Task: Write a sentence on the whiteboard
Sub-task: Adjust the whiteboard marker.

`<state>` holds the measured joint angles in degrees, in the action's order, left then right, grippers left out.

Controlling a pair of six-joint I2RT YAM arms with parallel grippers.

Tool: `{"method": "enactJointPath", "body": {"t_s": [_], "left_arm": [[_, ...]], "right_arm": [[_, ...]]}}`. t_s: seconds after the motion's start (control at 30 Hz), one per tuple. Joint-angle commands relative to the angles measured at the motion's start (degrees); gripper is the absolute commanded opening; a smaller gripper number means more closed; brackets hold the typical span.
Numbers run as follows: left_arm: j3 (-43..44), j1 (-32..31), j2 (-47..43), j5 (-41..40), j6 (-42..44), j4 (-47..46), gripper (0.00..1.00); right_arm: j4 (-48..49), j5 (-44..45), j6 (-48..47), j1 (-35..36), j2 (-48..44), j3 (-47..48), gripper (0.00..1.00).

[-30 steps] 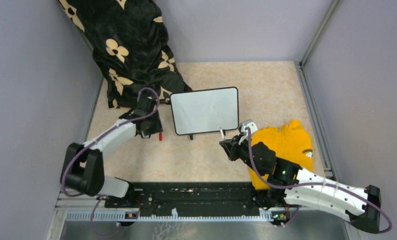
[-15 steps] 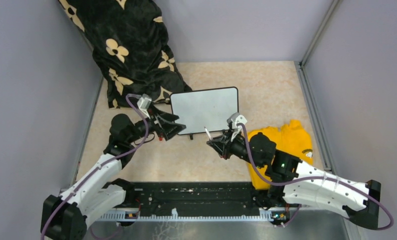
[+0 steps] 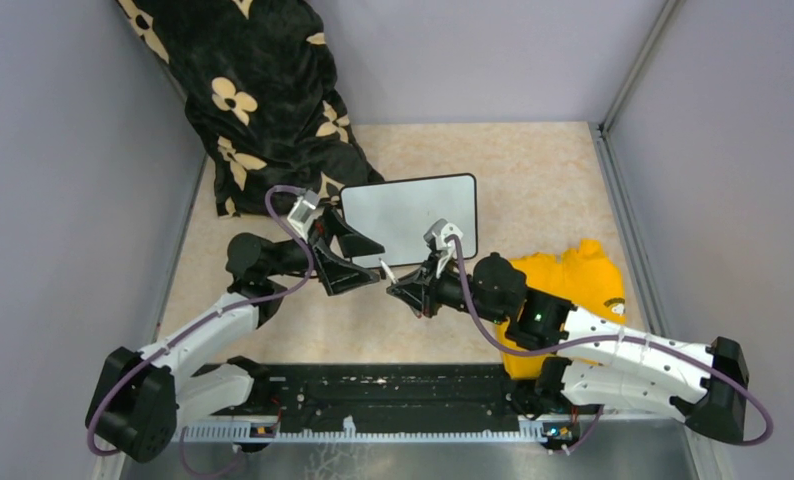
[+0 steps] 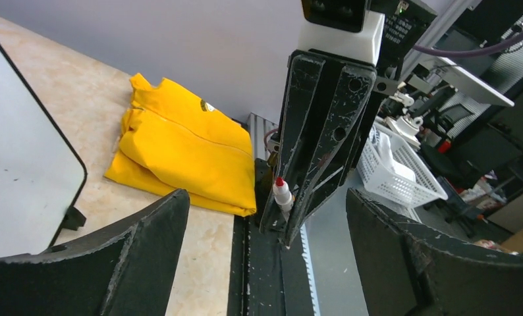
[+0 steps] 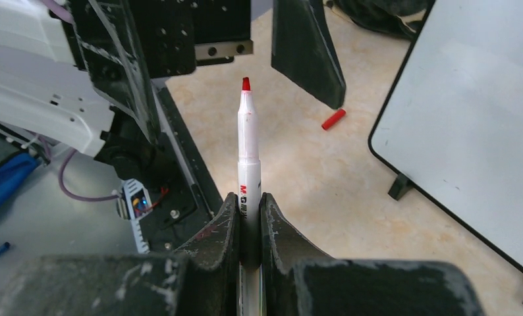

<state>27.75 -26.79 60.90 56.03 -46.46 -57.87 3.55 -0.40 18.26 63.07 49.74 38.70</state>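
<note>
So both arms are meeting in the middle here. The left arm comes up from its base at the near left, elbow folded back, with the forearm and wrist reaching right roughly level. The left claw (image 3: 371, 265) is spread wide, nothing in it.

The right arm stretches low and long from the near right, passing over a folded yellow garment (image 3: 573, 285), with its wrist pointing left. So the two claws face each other nose to nose. The right claw (image 3: 405, 290) is pressed together on a white marker (image 5: 248, 151), pinching it around the barrel. The cap is off, and the red tip sticks out toward the gap between the left fingers. From the right wrist view the tip isn't touching either finger. A little red cap (image 5: 333, 119) lies loose on the surface (image 3: 533, 180), near the board's left edge.

The whiteboard (image 3: 410, 220) sits about mid-surface, just on the far side of where the claws meet. It rests face up on its short black feet, its black frame showing all round. Its far-left corner is right by a heap of black fabric with cream flowers (image 3: 263, 100), which fills the far-left corner. The yellow garment is off to the board's near right, apart from it.
</note>
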Motion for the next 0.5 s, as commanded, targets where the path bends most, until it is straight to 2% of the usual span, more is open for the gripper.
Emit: {"method": "enactJointPath", "body": {"t_s": [0.0,0.1,0.23,0.47], "left_arm": [[3.0,-1.6,0.6,3.7,2.7,3.6,0.92],[1.6,-1.7,-0.2,4.0,0.3,-0.3,0.89],[1.2,-1.8,-0.9,4.3,-1.8,-0.8,0.81],[0.4,-1.9,-1.2,5.4,-3.2,-2.6,0.53]], "right_arm": [[4.7,-4.0,1.0,-0.3,1.4,3.9,0.00],[5.2,-6.4,1.1,-0.4,2.7,4.3,0.00],[5.4,-9.0,1.2,-0.4,4.5,4.9,0.00],[5.9,-8.2,1.3,-0.4,4.1,4.3,0.00]]}}
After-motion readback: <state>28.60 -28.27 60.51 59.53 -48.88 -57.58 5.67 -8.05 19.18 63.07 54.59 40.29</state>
